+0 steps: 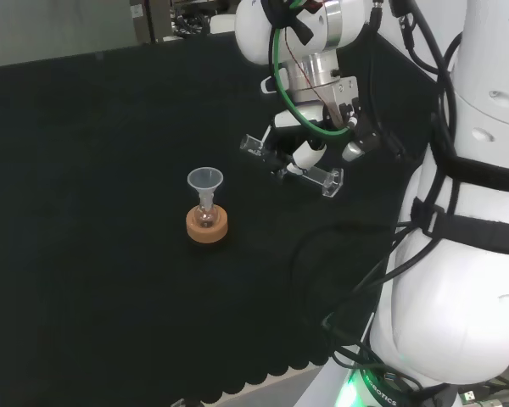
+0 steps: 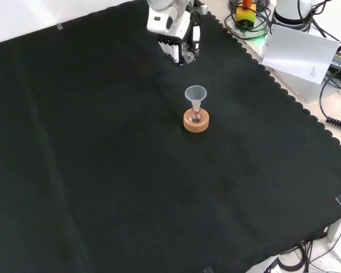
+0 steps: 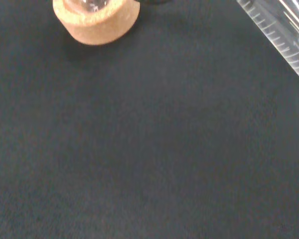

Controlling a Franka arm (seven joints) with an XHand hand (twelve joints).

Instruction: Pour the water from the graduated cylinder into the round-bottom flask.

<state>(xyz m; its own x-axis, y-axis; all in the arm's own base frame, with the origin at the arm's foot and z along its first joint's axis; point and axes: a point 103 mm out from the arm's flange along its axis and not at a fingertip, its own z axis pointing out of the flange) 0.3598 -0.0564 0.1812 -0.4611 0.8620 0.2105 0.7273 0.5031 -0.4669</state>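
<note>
Nearest in the front view, at the centre of the frame, the round-bottom flask (image 2: 195, 115) sits in its cork ring (image 2: 196, 121) on the black surface (image 2: 102, 170), with a clear funnel (image 2: 195, 94) standing in its neck. In the head view the same group is left of centre, the funnel (image 1: 205, 180) above the cork ring (image 1: 207, 225).

Farther back, at the top of the front view, the hand (image 2: 179, 48) hangs above the cloth. In the head view it sits upper right of centre (image 1: 310, 157), its fingers curled around the graduated cylinder (image 1: 293, 165), which lies nearly level, its foot towards the lower right and its mouth pointing left towards the flask. The wrist view shows the cylinder's scale (image 3: 279, 37) close by and the cork ring (image 3: 95, 19) well apart from it.

The step in hand looks like the carry to the flask: cylinder held, pour not yet begun. Next, the mouth must come over the funnel's rim, then tip gently. Whether water is in the cylinder cannot be told.
</note>
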